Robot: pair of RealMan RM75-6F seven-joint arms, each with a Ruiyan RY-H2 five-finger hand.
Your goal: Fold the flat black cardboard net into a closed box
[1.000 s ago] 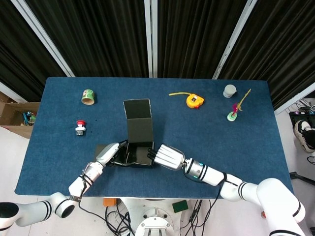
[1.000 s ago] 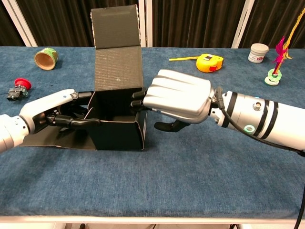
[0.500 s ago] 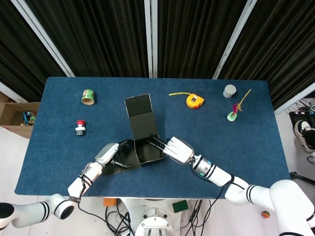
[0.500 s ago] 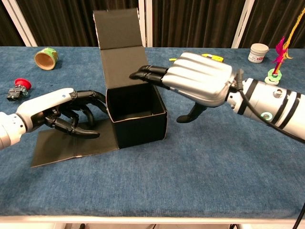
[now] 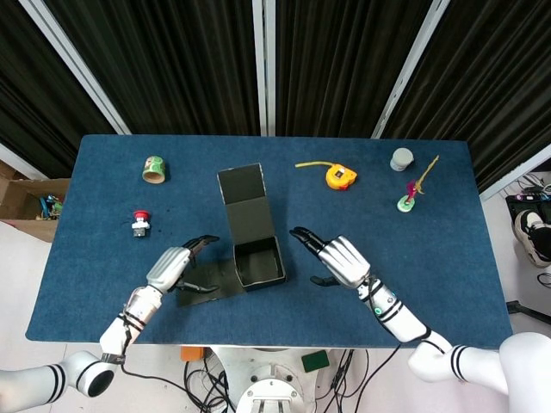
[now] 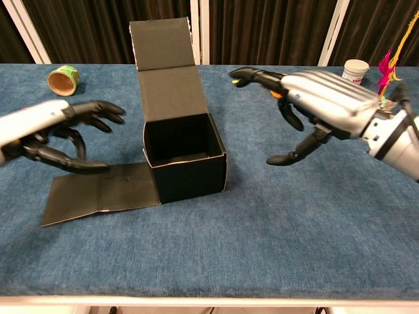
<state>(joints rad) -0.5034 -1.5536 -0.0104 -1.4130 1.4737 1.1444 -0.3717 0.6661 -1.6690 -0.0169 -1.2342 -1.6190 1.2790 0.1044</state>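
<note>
The black cardboard box [image 5: 260, 263] [image 6: 185, 157] stands open-topped on the blue table, its lid flap [image 5: 244, 203] [image 6: 166, 65] raised at the back. A flat side flap [image 5: 205, 286] [image 6: 99, 192] lies on the cloth to the box's left. My left hand [image 5: 171, 268] [image 6: 49, 127] hovers left of the box above that flap, fingers spread and empty. To the right of the box my right hand [image 5: 337, 257] [image 6: 313, 104] is lifted clear, fingers apart, holding nothing. Neither hand touches the box.
A tape roll [image 5: 154, 169] [image 6: 63, 78] and a red button [image 5: 140, 223] lie at the left. A yellow tape measure [image 5: 340, 177], a white jar [image 5: 401, 159] [image 6: 355, 71] and a pink flower on a green base [image 5: 409, 196] [image 6: 379, 95] sit at the back right.
Both hands have let go of the box and drawn back, left hand to the left, right hand to the right and up. The box has turned slightly and settled.
</note>
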